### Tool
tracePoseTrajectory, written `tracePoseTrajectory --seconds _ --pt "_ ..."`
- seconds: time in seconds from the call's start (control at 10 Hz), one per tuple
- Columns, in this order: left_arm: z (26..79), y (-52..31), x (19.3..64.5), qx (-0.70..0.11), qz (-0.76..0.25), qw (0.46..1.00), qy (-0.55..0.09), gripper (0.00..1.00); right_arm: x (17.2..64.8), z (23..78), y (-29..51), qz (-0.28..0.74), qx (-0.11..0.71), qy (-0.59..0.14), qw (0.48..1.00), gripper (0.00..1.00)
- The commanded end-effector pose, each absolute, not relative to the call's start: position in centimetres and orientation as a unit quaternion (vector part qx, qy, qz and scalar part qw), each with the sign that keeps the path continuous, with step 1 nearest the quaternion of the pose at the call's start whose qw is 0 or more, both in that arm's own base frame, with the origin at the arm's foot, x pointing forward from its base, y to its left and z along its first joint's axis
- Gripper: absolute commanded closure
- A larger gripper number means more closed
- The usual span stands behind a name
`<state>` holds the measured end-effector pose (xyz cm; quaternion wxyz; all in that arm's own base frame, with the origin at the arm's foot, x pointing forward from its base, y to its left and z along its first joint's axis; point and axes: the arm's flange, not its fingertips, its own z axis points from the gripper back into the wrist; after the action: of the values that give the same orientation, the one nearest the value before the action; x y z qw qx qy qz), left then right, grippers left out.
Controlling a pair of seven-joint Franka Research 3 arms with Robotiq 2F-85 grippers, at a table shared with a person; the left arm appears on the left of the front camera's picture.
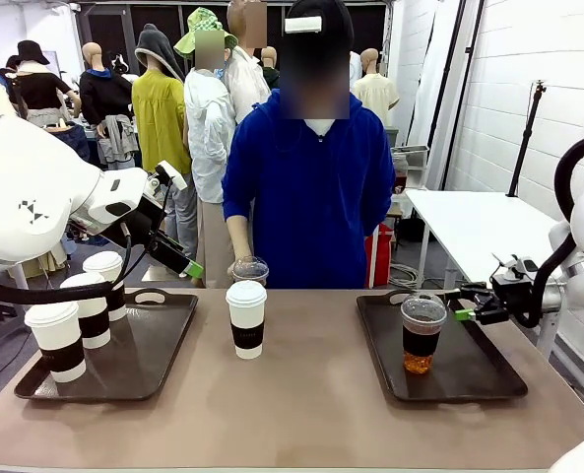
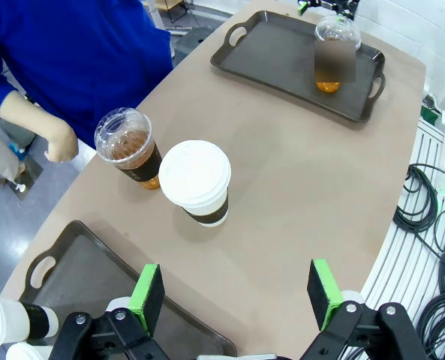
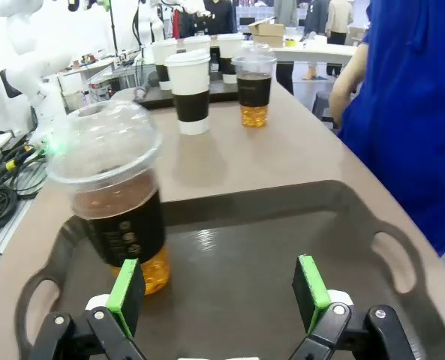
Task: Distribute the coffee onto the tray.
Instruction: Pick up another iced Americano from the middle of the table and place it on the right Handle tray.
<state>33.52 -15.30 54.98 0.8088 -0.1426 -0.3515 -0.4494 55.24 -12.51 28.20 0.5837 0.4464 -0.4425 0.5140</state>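
Three white lidded cups with dark sleeves [image 1: 80,315] stand on the left tray [image 1: 163,345]. A further white cup [image 1: 246,317] [image 2: 196,180] is on the bare table between the trays, with a clear dome-lidded cup of brown liquid [image 1: 249,271] [image 2: 128,146] just behind it. Another clear cup [image 1: 422,333] [image 3: 117,202] stands on the right tray [image 1: 479,365] [image 3: 267,247]. My left gripper [image 1: 188,266] [image 2: 236,300] hovers open over the left tray's inner edge. My right gripper [image 1: 461,304] [image 3: 218,296] is open low over the right tray, beside the clear cup.
A person in a blue top [image 1: 311,187] stands at the far edge, forearm [image 2: 53,139] hanging close to the clear cup on the table. Cables [image 2: 432,217] lie beyond the table's side. The table's near edge is bare.
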Motion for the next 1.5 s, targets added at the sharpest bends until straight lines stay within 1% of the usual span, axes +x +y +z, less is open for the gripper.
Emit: tracePoseTrajectory --seconds 0.0,0.3,0.5,0.8,1.1,1.4 --pt "54.9 -15.2 33.6 -0.143 -0.455 0.805 -0.353 0.00 58.4 28.0 -12.3 0.498 0.452 -0.453 0.585 0.00" --pt "54.9 -15.2 33.6 -0.143 -0.455 0.805 -0.353 0.00 62.5 28.0 -10.6 0.487 0.458 -0.468 0.578 0.00" --pt "54.9 -15.2 33.6 -0.143 -0.455 0.805 -0.353 0.00 64.2 27.8 -8.9 0.483 0.461 -0.471 0.576 0.00" --pt "54.9 -15.2 33.6 -0.143 -0.455 0.805 -0.353 0.00 64.4 27.3 -6.4 0.468 0.470 -0.466 0.586 0.00" --pt "54.9 -15.2 33.6 -0.143 -0.455 0.805 -0.353 0.00 64.3 26.4 -4.3 0.477 0.474 -0.452 0.586 0.00" --pt "54.9 -15.2 33.6 -0.143 -0.455 0.805 -0.353 0.00 64.3 26.4 -5.1 0.486 0.473 -0.456 0.576 0.00"
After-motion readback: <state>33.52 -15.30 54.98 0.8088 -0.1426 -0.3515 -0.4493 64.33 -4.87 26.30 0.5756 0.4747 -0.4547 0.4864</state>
